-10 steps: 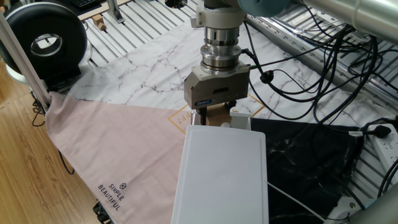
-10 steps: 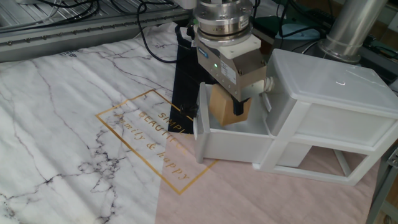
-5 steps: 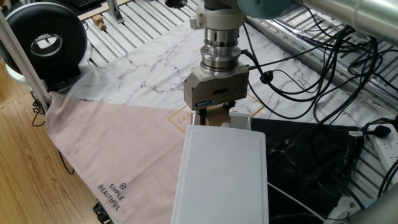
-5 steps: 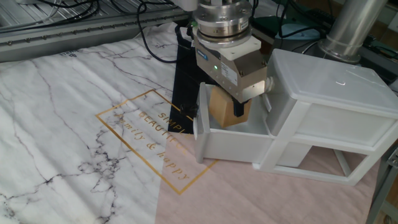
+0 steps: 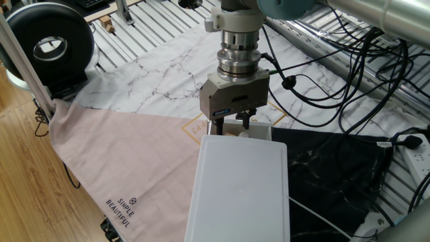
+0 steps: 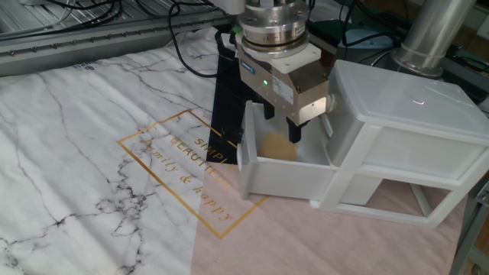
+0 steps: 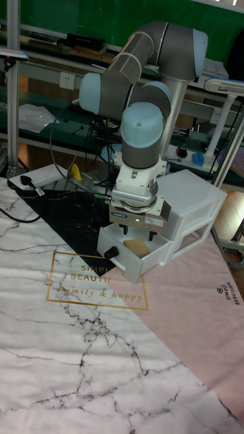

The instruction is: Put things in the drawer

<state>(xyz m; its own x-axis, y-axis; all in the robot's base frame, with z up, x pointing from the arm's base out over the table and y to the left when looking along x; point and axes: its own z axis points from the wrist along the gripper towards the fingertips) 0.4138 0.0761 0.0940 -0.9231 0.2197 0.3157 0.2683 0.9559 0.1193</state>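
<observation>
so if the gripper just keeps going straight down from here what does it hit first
Most likely the wooden cube lying in the open drawer, directly under the open gripper. Depth is hard to judge, so a fingertip might meet the drawer floor beside it.

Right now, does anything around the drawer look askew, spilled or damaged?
Nothing stands out. The wooden cube lies inside the pulled-out drawer of the white unit, and the gripper hangs just above it with its jaws apart, holding nothing. The drawer sticks out straight from its unit.
</observation>
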